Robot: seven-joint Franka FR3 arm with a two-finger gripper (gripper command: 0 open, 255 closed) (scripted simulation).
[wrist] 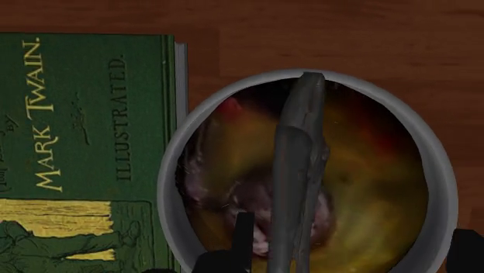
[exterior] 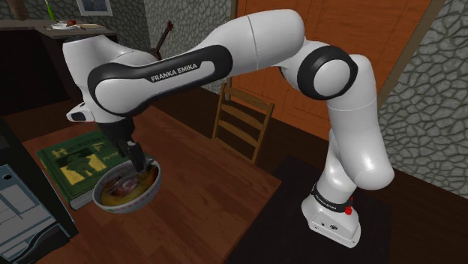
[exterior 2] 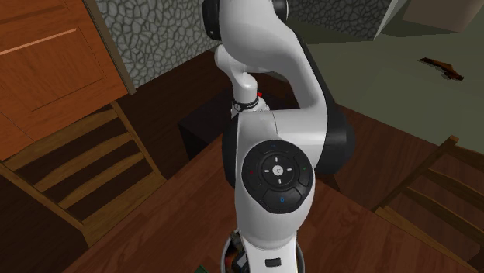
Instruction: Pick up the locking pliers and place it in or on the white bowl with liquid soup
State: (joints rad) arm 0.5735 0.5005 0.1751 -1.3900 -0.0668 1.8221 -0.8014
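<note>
Wrist view: one pliers [wrist: 299, 174], one bowl [wrist: 167, 182], one book [wrist: 85, 132].

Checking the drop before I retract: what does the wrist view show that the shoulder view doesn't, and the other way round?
Wrist view: the grey pliers stretch across the soup inside the white bowl, between fingers that stand apart and do not clasp them. The green book reads Mark Twain.
Shoulder view: the whole arm, its stand and a wooden chair behind the table.
Both: the gripper over the bowl, with the book next to it.
</note>
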